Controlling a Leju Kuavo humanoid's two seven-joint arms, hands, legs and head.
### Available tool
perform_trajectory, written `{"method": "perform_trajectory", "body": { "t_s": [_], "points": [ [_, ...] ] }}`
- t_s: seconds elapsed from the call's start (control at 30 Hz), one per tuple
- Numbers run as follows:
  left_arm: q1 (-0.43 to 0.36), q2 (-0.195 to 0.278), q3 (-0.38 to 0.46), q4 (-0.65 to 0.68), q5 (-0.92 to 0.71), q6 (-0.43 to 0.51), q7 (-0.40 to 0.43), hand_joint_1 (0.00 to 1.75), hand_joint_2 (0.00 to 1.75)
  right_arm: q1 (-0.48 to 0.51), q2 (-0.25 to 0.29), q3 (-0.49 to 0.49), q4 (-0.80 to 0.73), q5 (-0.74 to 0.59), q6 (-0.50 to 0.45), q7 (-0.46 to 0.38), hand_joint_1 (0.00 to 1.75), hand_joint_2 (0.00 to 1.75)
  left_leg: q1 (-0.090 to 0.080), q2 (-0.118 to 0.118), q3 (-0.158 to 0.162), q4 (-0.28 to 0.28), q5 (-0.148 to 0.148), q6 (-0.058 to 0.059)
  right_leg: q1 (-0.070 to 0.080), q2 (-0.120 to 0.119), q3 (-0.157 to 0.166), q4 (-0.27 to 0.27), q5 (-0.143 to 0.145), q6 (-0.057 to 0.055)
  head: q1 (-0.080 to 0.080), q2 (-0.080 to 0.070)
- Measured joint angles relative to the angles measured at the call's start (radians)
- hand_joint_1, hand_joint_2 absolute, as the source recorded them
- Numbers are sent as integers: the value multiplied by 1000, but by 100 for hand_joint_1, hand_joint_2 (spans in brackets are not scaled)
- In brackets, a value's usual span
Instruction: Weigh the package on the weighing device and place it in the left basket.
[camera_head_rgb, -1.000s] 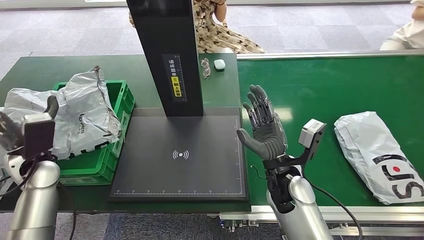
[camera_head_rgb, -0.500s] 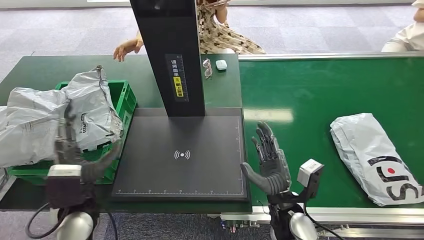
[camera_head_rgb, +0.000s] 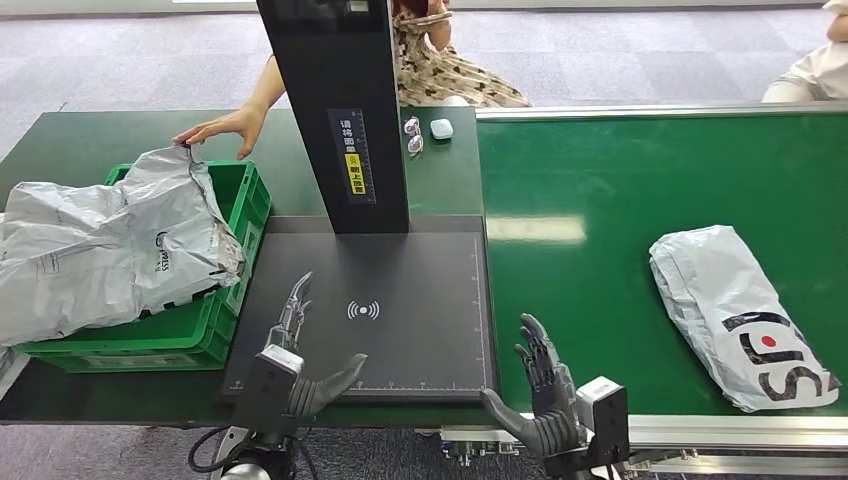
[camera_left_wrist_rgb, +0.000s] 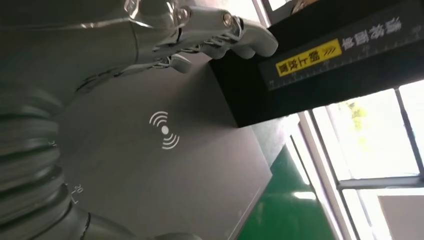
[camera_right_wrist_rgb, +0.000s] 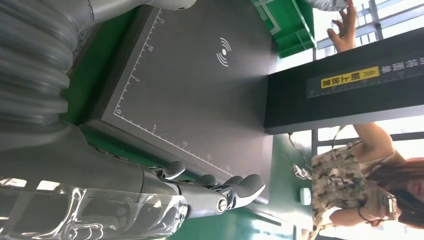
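1. Head view: both hands low at the near edge. Left hand (camera_head_rgb: 300, 372) over the near left corner of the weighing plate (camera_head_rgb: 420, 290), fingers spread, holding nothing. Right hand (camera_head_rgb: 545, 405) just off the plate's near right corner, fingers spread, likewise holding nothing. Plate bare. One grey package (camera_head_rgb: 742, 315) lying on the green conveyor (camera_head_rgb: 620, 180), well apart from the right hand, neither weighed nor lifted. Left basket (camera_head_rgb: 235, 200) already holding crumpled grey bags (camera_head_rgb: 110, 240); a person's hand (camera_head_rgb: 215, 130) resting at its far rim.

2. Left wrist view: fingers (camera_left_wrist_rgb: 220, 32) extended and apart above the plate, near the black column (camera_left_wrist_rgb: 320, 65). Nothing held.

3. Right wrist view: fingers (camera_right_wrist_rgb: 220, 192) extended, nothing between them, near the plate's edge.

4. Judgement: for the conveyor package, all steps outstanding — pick-up, weighing, transfer to basket.
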Motion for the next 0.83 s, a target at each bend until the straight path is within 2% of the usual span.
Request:
{"method": "perform_trajectory", "body": {
  "t_s": [0.27, 0.83],
  "points": [
    [-7, -5, -25, 31, 14, -6, -19, 0, 175, 14, 0, -1, -29, -3, -11, 8, 0, 175, 0, 0, 0, 0, 0, 0, 0, 0, 0, 0, 0, 0, 0, 0],
    [-3, 3, -26, 40, 4, 18, -19, 0, 175, 29, 0, -7, -52, -32, -14, 5, 0, 175, 0, 0, 0, 0, 0, 0, 0, 0, 1, 0, 0, 0, 0, 0]
  ]
}}
